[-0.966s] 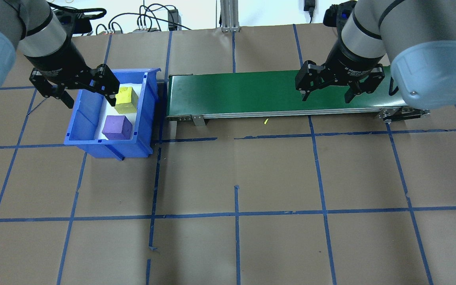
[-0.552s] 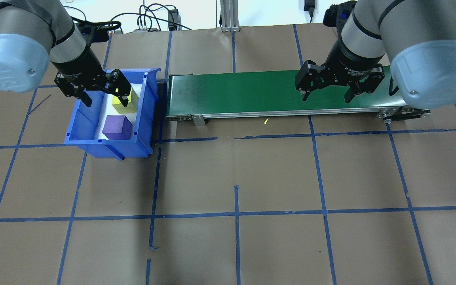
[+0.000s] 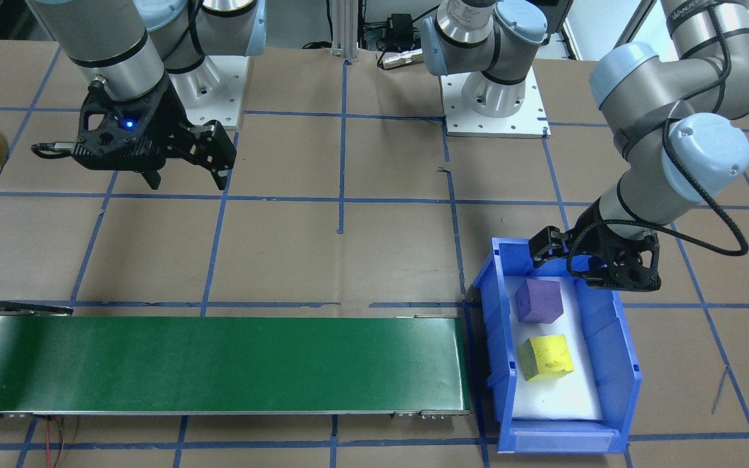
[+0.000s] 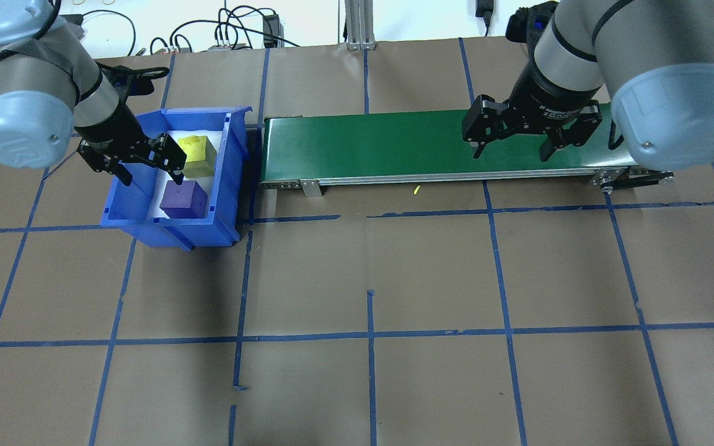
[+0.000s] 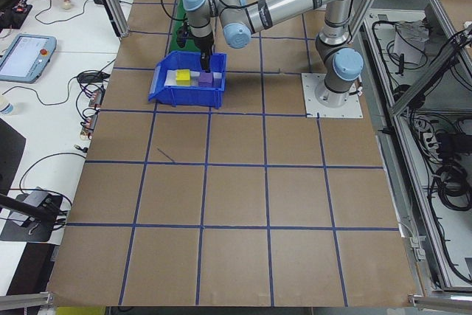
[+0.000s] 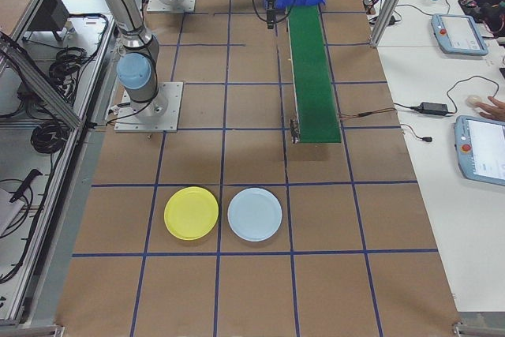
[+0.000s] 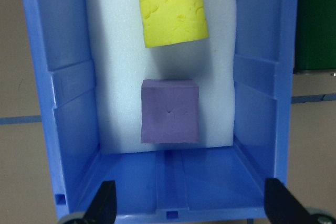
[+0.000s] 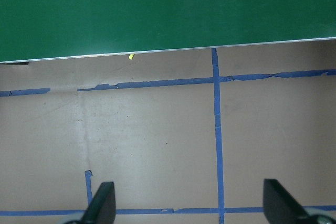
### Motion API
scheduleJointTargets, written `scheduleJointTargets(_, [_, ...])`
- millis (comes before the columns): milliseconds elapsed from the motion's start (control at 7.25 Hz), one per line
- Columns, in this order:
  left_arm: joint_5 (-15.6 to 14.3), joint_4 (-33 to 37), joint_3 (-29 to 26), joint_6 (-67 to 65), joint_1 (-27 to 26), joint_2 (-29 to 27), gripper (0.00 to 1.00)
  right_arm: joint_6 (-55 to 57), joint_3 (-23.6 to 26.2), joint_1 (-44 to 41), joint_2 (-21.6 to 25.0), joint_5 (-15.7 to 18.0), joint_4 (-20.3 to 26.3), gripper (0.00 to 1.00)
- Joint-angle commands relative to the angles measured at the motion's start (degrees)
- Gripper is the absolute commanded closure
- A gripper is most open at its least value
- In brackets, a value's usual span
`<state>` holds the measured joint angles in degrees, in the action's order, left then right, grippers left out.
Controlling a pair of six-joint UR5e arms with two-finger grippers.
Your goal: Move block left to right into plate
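Left gripper [image 4: 146, 166] jaws wide above bin [image 4: 228, 186]: centre over purple block [image 4: 184, 199], descend straight; right gripper [image 4: 512, 145] wide.

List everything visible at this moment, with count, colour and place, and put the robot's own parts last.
Blue bin: one, blue with a white foam floor, at the conveyor's end on the robot's left.
Purple block: one, purple, in the bin, on the half nearer the robot.
Yellow block: one, yellow, in the bin, on the far half.
Conveyor belt: one, green, running from the bin toward the robot's right.
Yellow plate: one, yellow, on the table beyond the conveyor's right end.
Pale blue plate: one, pale blue, beside the yellow plate.
Table: one, brown with blue tape grid.
Left gripper: one, black, open, above the bin near the purple block.
Right gripper: one, black, open, above the bare table on the robot's side of the conveyor.
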<state>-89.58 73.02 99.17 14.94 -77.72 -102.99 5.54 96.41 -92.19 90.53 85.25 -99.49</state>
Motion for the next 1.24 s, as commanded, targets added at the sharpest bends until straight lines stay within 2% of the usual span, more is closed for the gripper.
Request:
scheduleJointTargets(0, [0.3,-5.8,2.4,-0.1,0.0,-2.7,0.00,0.0,-0.1,0.0,0.0,0.1,-0.1,0.00])
scheduleJointTargets(138, [0.2,-8.7,2.9,-0.1,0.0,-5.3,0.00,0.0,-0.1,0.0,0.0,0.0,0.0,0.00])
scheduleJointTargets(552, [0.0,-10.1,4.4,-0.2,0.0,-6.6,0.00,0.0,0.0,0.0,0.0,0.0,0.0,0.00])
scheduleJointTargets(690, [0.5,-12.9,4.6,0.0,0.0,-7.4,0.09,0.0,0.0,0.0,0.0,0.0,0.0,0.00])
scheduleJointTargets(828, [0.5,-13.3,4.6,-0.2,0.0,-8.4,0.44,0.0,0.0,0.0,0.0,0.1,0.0,0.00])
scheduleJointTargets(966, [0.4,-13.2,4.5,-0.7,-0.1,-8.6,0.66,0.0,0.0,0.0,0.0,0.0,0.0,0.00])
scheduleJointTargets(1103, [0.4,-13.3,3.6,-1.1,-0.2,-8.4,0.74,0.0,0.0,0.0,0.0,0.0,0.0,0.00])
